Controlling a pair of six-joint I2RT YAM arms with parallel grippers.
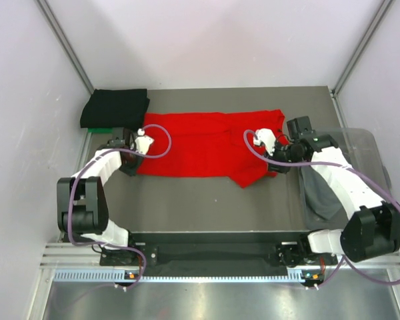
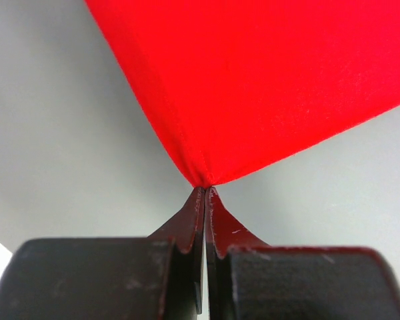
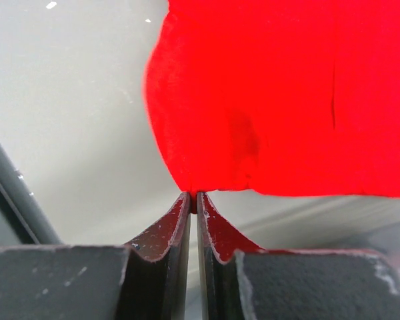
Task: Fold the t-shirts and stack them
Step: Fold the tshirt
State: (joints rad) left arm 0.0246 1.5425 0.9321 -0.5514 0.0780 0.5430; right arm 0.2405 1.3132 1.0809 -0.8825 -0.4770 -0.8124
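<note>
Red cloth t-shirt (image 1: 207,143), large and plain, lies partly folded across the middle of the grey-brown table (image 1: 207,207), its long side running left to right. Your left gripper (image 2: 205,193) is pinched tight on its near-left corner. Your right gripper (image 3: 193,199) is clamped on the cloth at its right end. The step in hand looks like a later fold. Next, lift both ends together and carry them over evenly, keeping the cloth taut. Folded black t-shirt (image 1: 115,108) sits at the far-left corner.
</note>
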